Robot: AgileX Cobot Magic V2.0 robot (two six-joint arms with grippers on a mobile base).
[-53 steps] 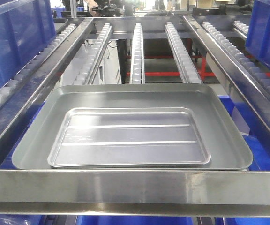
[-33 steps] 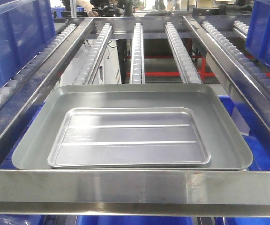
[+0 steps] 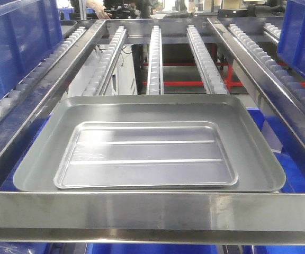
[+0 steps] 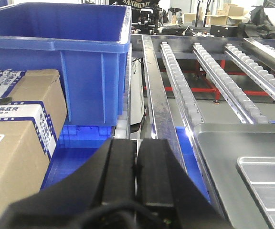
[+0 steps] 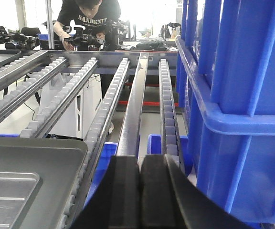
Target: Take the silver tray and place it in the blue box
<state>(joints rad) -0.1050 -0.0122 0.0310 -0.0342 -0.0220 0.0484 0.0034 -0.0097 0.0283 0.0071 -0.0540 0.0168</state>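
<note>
The silver tray (image 3: 146,154), shiny with two long ridges, lies flat inside a larger dull grey tray (image 3: 147,108) on the roller rack. Its corner shows in the left wrist view (image 4: 266,176) and in the right wrist view (image 5: 6,191). A deep blue box stands at each side: one on the left (image 3: 15,42) (image 4: 56,47) and one on the right (image 3: 301,32) (image 5: 237,95). My left gripper (image 4: 136,152) is shut and empty, left of the trays. My right gripper (image 5: 140,164) is shut and empty, right of the trays. Neither gripper shows in the front view.
Roller rails (image 3: 155,58) run away behind the trays. A steel crossbar (image 3: 152,211) lies along the near edge. Cardboard boxes (image 4: 18,133) stand left of my left gripper. A person (image 5: 89,19) works at the rack's far end. Lower blue bins (image 4: 75,152) lie beneath the rack.
The trays and boxes have not moved. Only a person's hand at the far back has shifted a little.
</note>
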